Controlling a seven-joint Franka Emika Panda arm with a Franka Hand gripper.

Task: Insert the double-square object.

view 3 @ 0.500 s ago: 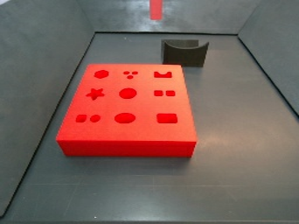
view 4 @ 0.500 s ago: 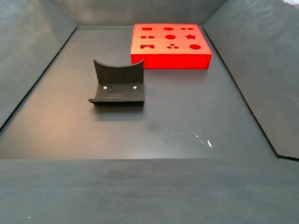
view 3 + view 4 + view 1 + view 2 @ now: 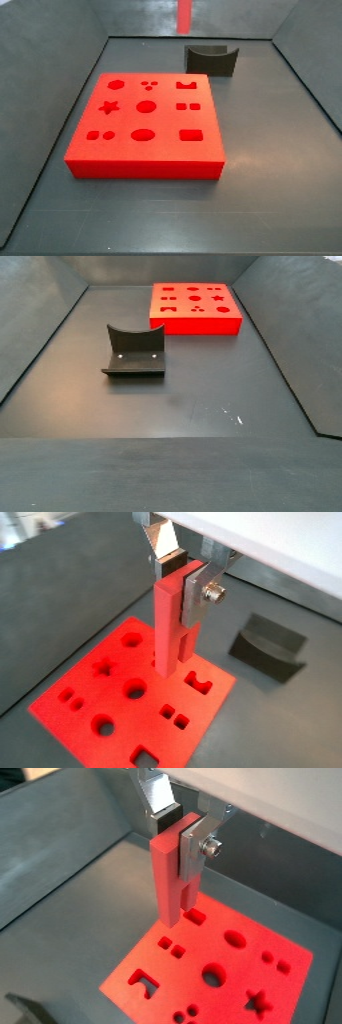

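Note:
My gripper (image 3: pixel 181 587) shows in both wrist views (image 3: pixel 181 838) and is shut on the double-square object (image 3: pixel 170 632), a slim red peg that hangs upright from the fingers (image 3: pixel 171 883). The peg is held high above the big flat red block (image 3: pixel 94 697) with shaped holes (image 3: pixel 234 983). In a side view only the peg's lower end (image 3: pixel 183 12) shows at the top edge, above the far wall and beyond the block (image 3: pixel 144 150). The gripper itself is out of both side views. The block also lies at the far end in a side view (image 3: pixel 195 324).
A dark grey curved stand (image 3: pixel 211 58) sits on the floor behind the block; it also shows in a side view (image 3: pixel 134 351) and in both wrist views (image 3: pixel 271 649) (image 3: pixel 27 1008). Grey walls enclose the dark floor (image 3: pixel 201 406).
The peg's lower end has come slightly lower and a little to the right in the side view. The block and the stand have not moved.

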